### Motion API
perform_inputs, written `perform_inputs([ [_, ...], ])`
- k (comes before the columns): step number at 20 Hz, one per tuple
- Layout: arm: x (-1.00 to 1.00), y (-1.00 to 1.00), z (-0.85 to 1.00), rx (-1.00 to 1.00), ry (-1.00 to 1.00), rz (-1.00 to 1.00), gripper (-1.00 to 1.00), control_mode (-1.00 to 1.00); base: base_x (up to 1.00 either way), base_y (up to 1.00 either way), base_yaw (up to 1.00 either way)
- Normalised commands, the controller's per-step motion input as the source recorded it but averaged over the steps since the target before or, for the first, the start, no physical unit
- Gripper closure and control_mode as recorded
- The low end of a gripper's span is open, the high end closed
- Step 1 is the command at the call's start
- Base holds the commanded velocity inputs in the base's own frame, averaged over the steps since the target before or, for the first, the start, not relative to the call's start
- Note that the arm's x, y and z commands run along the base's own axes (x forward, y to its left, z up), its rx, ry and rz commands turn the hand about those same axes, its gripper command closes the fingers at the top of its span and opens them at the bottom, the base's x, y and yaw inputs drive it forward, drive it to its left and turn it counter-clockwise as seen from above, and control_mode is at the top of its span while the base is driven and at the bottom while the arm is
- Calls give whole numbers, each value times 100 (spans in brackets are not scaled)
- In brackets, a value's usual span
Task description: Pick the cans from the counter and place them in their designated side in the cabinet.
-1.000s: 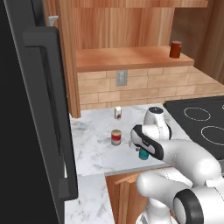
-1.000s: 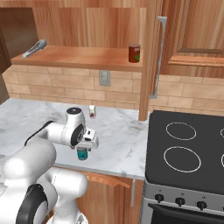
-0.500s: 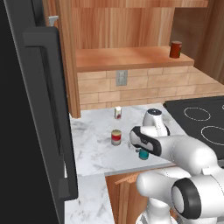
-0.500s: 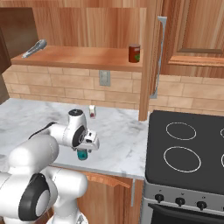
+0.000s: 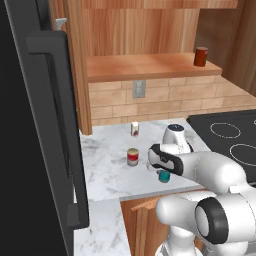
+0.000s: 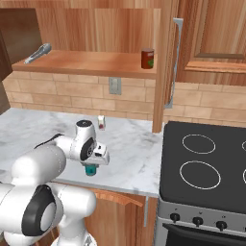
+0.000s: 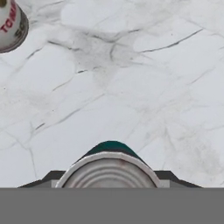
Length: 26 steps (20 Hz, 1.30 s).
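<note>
While both cans sit on the counter [image 5: 105, 165], nothing shelved, the gripper [image 7: 110, 181] is clamped on the teal can [image 5: 163, 176]; the red can [image 5: 132, 157] waits

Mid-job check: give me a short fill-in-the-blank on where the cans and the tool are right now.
1. The tool is shut on the ____ can.
2. The red can stands on the ____.
3. On the cabinet shelf, the dark red can stands at the end nearer the ____.
4. The small white container stands closer to the ____ wall than the red can does.

Missing words: teal; counter; stovetop; brick
</note>
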Motion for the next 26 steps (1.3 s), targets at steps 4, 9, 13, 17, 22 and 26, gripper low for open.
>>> perform_inputs([
  [4,-1,0,-1,0,0,0,100,-100,0,0,0],
  [9,-15,-7,13,0,-8,0,100,-100,0,0,0],
  [13,-16,-9,33,0,-14,0,100,-100,0,0,0],
  [17,-14,-10,40,0,-15,0,100,-100,0,0,0],
  [22,-11,-12,40,0,-12,0,100,-100,0,0,0],
  [26,-10,-12,37,0,-7,0,100,-100,0,0,0],
])
